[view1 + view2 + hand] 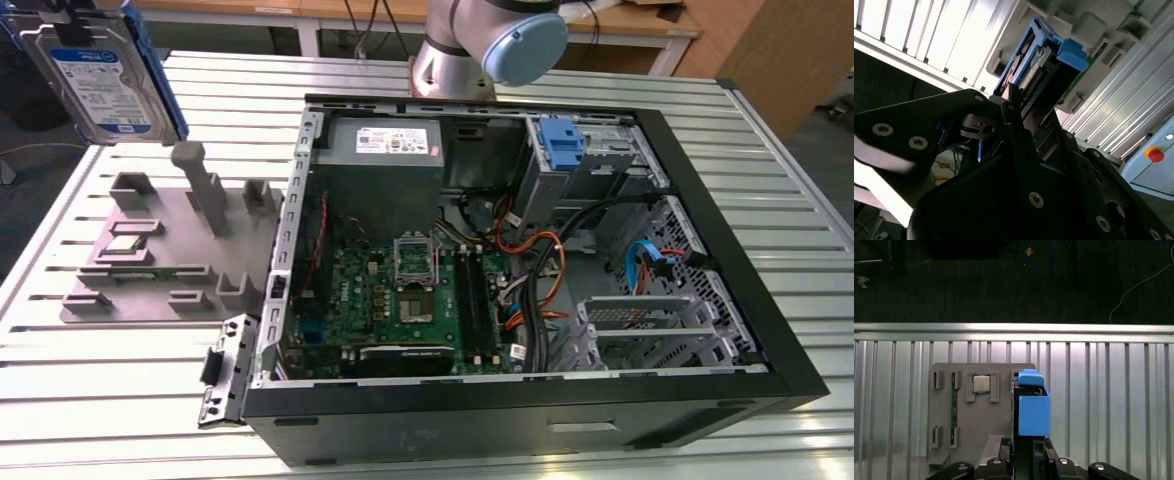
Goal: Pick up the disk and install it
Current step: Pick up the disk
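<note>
- One disk (102, 72) is all you are carrying: it hangs upright in the air over the table's (107, 400) far corner on the exterior view's left, with its white label and blue band facing the camera.
- Your gripper (1026, 444) has its jaws clamped on the disk's upper end, one finger on each flat side; in the first wrist view the blue rail points away from the fingers.
- In the second wrist view you see the disk (1036, 60) edge-on, blue rails framing it, sticking out of the black fingers (1010, 100).
- Below the disk, the grey holder tray (979, 422) lies flat near the table's edge. A square chip (981, 384) sits in one of its pockets and a green memory strip (954, 402) in a slot just beside it.
- The open computer case (767, 320) lies on its side across the middle of the table, well apart from the disk, with the green motherboard (400, 300) exposed.
- Inside the case's far corner stands a narrow blue bracket (563, 142), with the grey metal box (380, 140) near it.
- Your arm's base (487, 40) stands at the table's far edge, behind the case.
</note>
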### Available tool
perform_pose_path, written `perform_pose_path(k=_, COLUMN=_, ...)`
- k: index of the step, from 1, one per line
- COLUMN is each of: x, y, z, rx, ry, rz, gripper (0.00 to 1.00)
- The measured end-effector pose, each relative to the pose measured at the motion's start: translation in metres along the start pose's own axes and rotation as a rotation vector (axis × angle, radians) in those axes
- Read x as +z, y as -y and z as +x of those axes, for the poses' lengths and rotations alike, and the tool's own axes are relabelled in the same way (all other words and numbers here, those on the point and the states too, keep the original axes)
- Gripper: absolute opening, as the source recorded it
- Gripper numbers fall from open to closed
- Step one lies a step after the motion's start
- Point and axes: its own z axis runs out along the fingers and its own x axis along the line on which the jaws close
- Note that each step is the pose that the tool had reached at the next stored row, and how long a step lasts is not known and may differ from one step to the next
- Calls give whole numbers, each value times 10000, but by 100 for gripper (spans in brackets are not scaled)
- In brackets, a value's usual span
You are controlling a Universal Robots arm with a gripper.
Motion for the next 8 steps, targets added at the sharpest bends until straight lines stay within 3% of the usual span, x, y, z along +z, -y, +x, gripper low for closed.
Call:
perform_pose_path(k=4, x=-85, y=-3, z=1, rx=0, ry=-1, rz=-1, gripper=35)
perform_pose_path(k=8, x=-103, y=-3, z=2, rx=0, ry=0, rz=-1, gripper=35)
